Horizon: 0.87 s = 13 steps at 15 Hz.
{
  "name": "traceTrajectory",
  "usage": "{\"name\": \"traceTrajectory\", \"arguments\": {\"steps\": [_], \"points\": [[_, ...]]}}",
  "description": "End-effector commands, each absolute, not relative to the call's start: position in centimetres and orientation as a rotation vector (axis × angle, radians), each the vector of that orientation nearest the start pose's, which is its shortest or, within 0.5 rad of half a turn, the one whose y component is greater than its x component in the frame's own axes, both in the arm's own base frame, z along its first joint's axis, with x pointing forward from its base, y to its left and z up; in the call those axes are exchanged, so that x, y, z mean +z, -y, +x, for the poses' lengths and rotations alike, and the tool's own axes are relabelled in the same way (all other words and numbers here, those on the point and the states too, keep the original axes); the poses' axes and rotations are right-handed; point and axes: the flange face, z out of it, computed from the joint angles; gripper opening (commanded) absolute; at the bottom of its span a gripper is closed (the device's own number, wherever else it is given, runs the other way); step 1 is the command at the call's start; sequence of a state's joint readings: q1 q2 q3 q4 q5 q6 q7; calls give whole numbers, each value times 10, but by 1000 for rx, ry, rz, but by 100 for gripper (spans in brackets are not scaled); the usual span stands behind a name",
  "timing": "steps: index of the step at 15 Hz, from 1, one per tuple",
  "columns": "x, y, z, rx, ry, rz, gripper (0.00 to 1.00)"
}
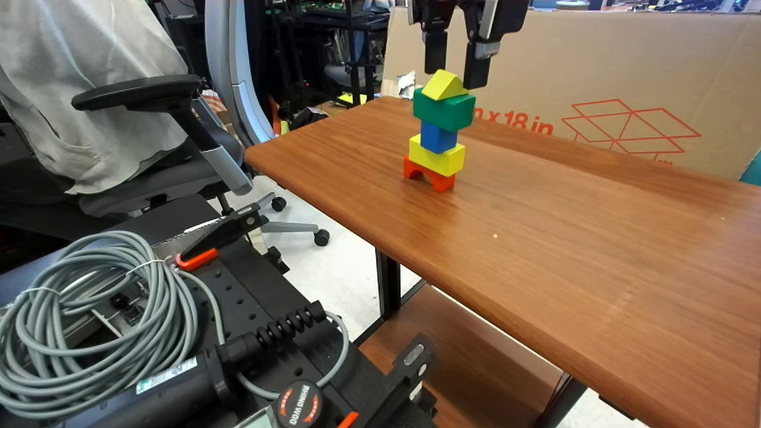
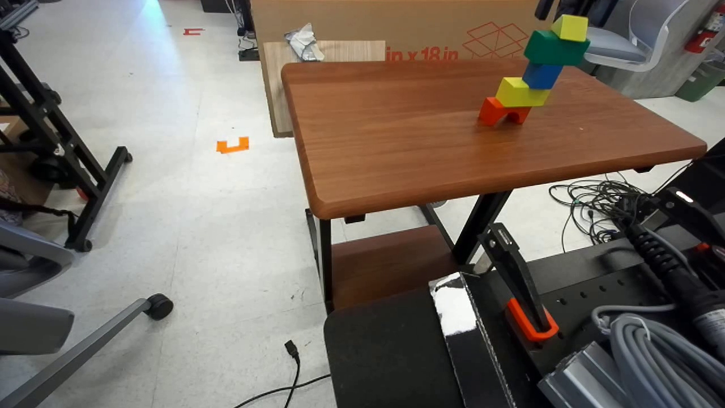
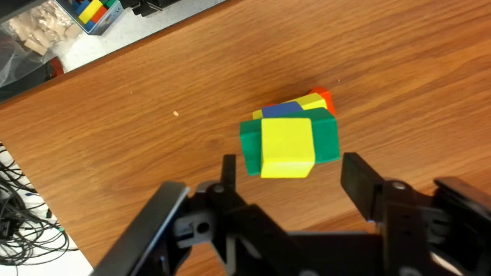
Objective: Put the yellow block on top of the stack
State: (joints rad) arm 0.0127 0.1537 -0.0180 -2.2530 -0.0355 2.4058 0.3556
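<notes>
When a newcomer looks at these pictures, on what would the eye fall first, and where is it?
Most likely on the tower of five bright blocks standing on the brown table, with a yellow block on a green block at its top. Near that top hangs the black gripper, open. After that, perhaps the big coil of grey cable at the lower left of an exterior view.

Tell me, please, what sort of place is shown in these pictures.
Probably a robotics lab or workshop: there are a robot hand, a perforated black plate and a large coil of grey cable.
</notes>
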Motion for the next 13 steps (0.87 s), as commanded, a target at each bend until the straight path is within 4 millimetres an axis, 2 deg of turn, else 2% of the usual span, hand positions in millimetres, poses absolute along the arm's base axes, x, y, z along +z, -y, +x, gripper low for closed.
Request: {"name": "traceTrajectory", "arguments": {"steps": [1, 6, 8, 9, 11, 13], "points": [[318, 3, 532, -41, -502, -3116, 99], [359, -1, 517, -100, -440, -3091, 100], [372, -6, 508, -63, -329, -3074, 100], [356, -1, 524, -89, -416, -3097, 100], [368, -4, 517, -80, -363, -3091, 100], [370, -5, 514, -79, -352, -3093, 100]]}}
